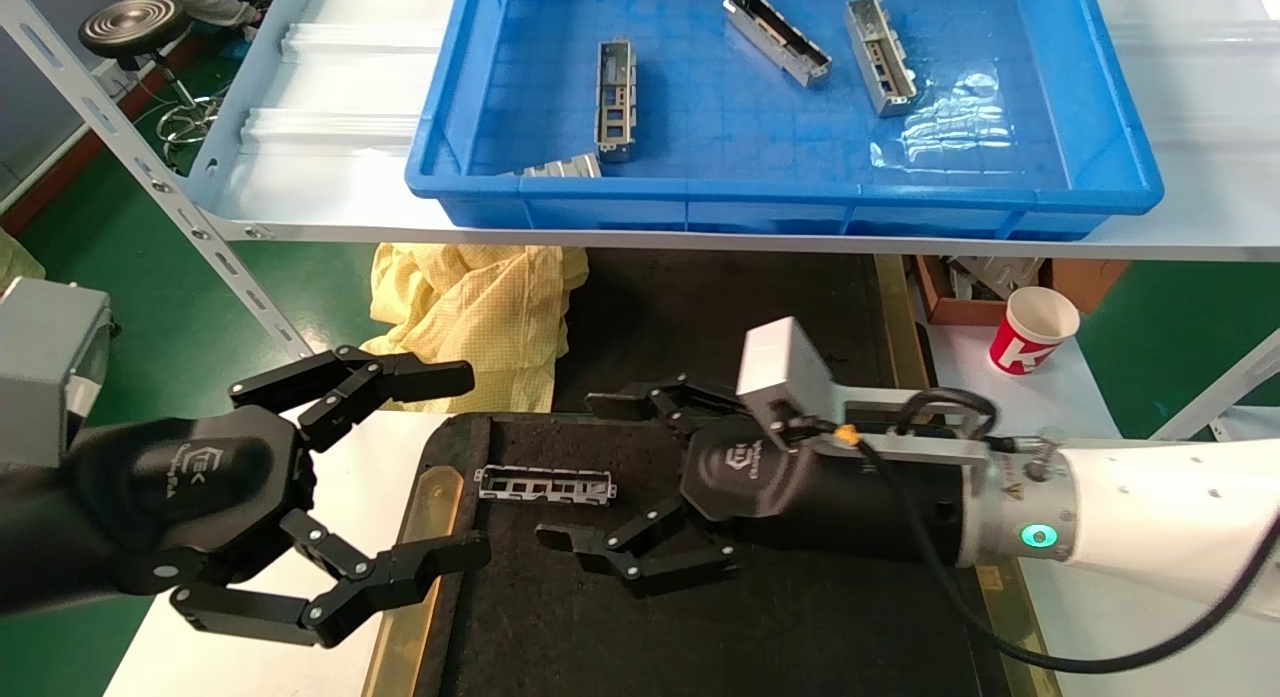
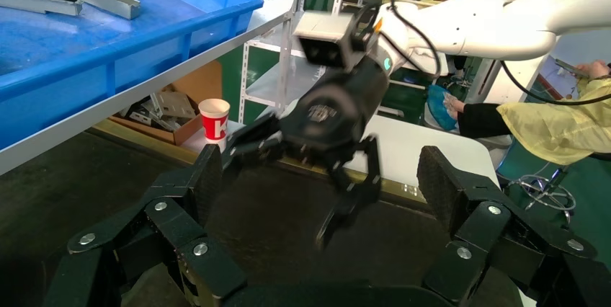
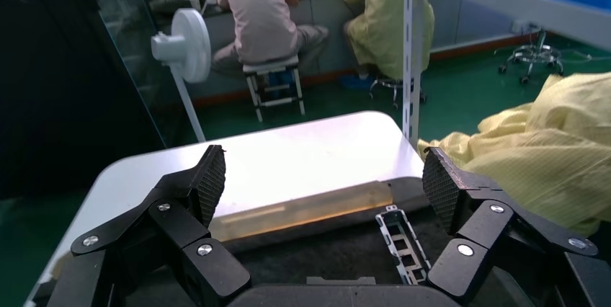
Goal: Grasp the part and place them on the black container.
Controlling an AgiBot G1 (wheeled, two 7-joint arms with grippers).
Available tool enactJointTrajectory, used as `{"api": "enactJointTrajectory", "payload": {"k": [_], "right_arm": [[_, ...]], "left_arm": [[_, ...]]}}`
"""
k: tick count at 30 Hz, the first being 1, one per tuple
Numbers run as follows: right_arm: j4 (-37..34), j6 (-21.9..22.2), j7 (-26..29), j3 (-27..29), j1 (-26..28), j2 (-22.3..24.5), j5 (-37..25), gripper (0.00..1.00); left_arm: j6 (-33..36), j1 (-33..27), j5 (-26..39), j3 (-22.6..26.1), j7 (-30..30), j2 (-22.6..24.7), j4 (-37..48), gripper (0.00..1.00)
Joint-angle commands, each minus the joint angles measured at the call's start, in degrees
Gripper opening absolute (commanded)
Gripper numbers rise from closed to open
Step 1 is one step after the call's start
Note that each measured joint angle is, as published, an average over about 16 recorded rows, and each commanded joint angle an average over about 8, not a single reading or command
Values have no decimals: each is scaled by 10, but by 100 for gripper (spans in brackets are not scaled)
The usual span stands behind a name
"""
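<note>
One silver-grey part (image 1: 545, 485) lies flat on the black container (image 1: 800, 627), near its left brass strip. My right gripper (image 1: 565, 469) hovers low over the tray, open and empty, its jaws to either side of the part's right end. In the right wrist view the part (image 3: 403, 246) lies between the open jaws of that gripper (image 3: 324, 177), close to one finger. My left gripper (image 1: 475, 465) is open and empty at the tray's left edge, facing the part. Several more parts (image 1: 615, 99) lie in the blue crate (image 1: 1120, 167).
The blue crate sits on a white shelf (image 1: 320, 197) above and behind the tray. A yellow cloth (image 1: 470, 307) lies under the shelf. A red and white paper cup (image 1: 1035, 329) and a cardboard box (image 1: 950, 297) stand at the right.
</note>
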Motion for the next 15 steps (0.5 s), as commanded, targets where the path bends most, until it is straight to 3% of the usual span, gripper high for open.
{"api": "enactJointTrajectory", "payload": {"k": [1,15], "right_arm": [[14,-11,7,22,-11,13,0,100],[108,-85,59,176,-88,108,-3,100]], "left_arm": [[0,0,0,0,0,0,0,100],[0,0,0,0,0,0,0,100]]}}
